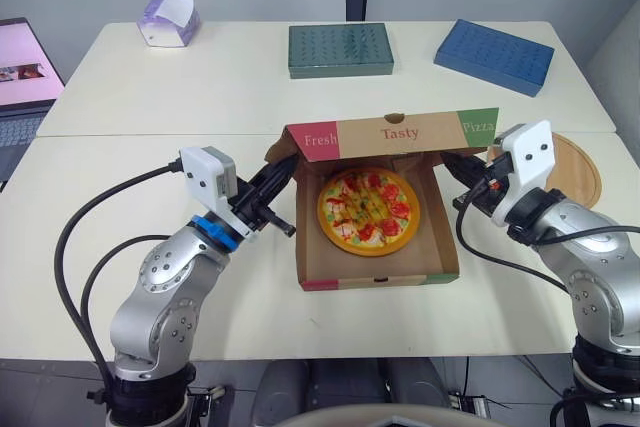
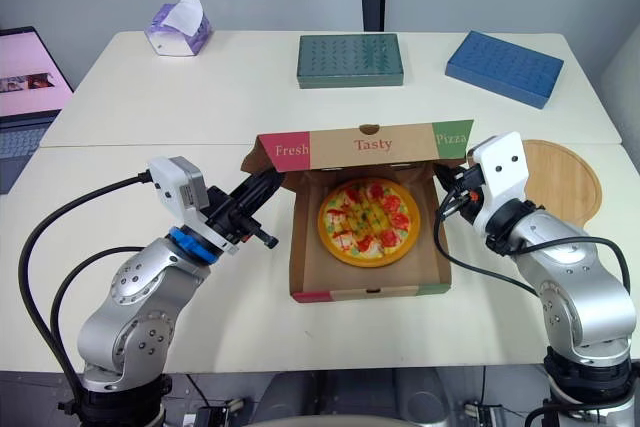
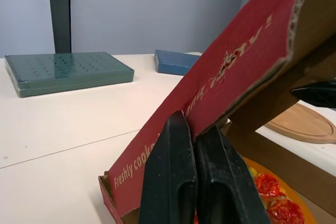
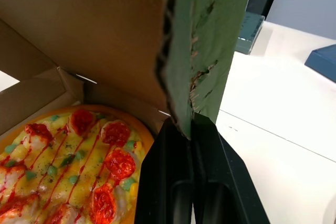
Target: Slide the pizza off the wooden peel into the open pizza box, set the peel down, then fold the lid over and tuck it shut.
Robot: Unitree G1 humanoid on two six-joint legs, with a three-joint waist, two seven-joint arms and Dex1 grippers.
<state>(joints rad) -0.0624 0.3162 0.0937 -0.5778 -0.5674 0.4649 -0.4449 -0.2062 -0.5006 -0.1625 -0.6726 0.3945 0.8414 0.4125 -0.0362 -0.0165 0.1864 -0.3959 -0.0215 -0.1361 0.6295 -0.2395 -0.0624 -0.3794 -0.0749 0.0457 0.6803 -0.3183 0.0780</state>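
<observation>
The pizza point(image 1: 369, 210) lies flat inside the open cardboard pizza box point(image 1: 380, 269) at the table's middle. The lid point(image 1: 400, 133), printed "Fresh Tasty Pizza", stands raised over the box's back edge. My left gripper point(image 1: 284, 176) is shut on the lid's red left side flap point(image 3: 226, 77), which is pinched between its fingers point(image 3: 168, 182). On the other side, my right gripper point(image 1: 456, 168) is shut on the green side flap point(image 4: 210, 40), with the pizza point(image 4: 68, 171) just below it. The round wooden peel point(image 1: 576, 169) rests on the table behind my right arm.
At the back of the table lie a flat green box point(image 1: 340, 49) and a flat blue box point(image 1: 493, 55). A tissue box point(image 1: 168, 19) stands at the back left. A laptop point(image 1: 20, 77) sits on a side surface at the far left.
</observation>
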